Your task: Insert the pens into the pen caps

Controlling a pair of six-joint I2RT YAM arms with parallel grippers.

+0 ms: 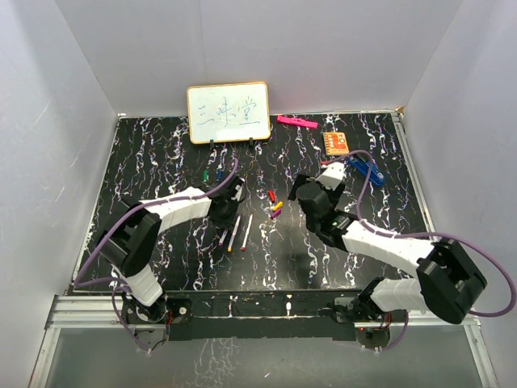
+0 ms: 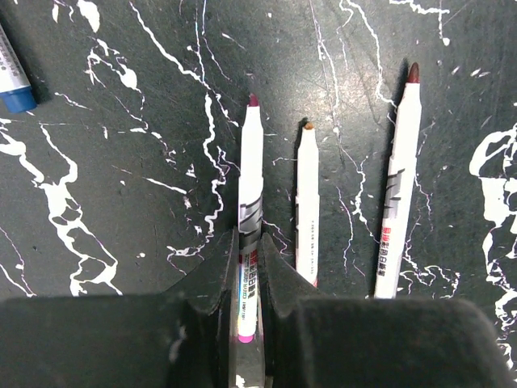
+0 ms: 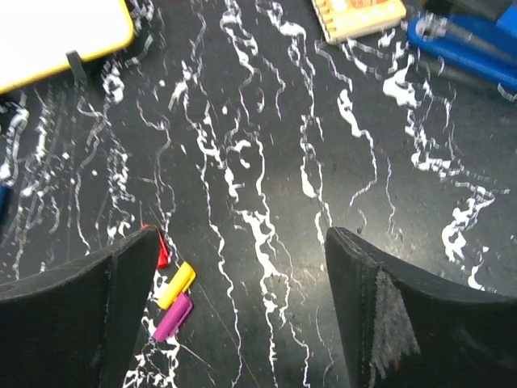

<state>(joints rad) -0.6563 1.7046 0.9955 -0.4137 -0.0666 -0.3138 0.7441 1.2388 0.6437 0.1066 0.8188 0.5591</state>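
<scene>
In the left wrist view, my left gripper (image 2: 250,252) is shut on a white pen with a purple tip (image 2: 250,162) lying on the black marbled table. An orange-tipped pen (image 2: 306,202) and a dark-red-tipped pen (image 2: 400,178) lie parallel just to its right. From above, the left gripper (image 1: 227,217) sits over the near row of pens (image 1: 246,233). The red cap (image 3: 162,250), yellow cap (image 3: 176,284) and purple cap (image 3: 172,317) lie together beside the left finger of my right gripper (image 3: 242,242). It is open, with the yellow and purple caps on the table showing between its fingers. From above, it (image 1: 311,198) hovers right of the caps (image 1: 276,205).
A small whiteboard (image 1: 229,112) stands at the back, with a pink bar (image 1: 296,122) and an orange card (image 1: 337,143) to its right. A blue clip-like object (image 1: 365,168) lies behind the right gripper. A blue-capped pen (image 2: 12,77) lies left of the left gripper.
</scene>
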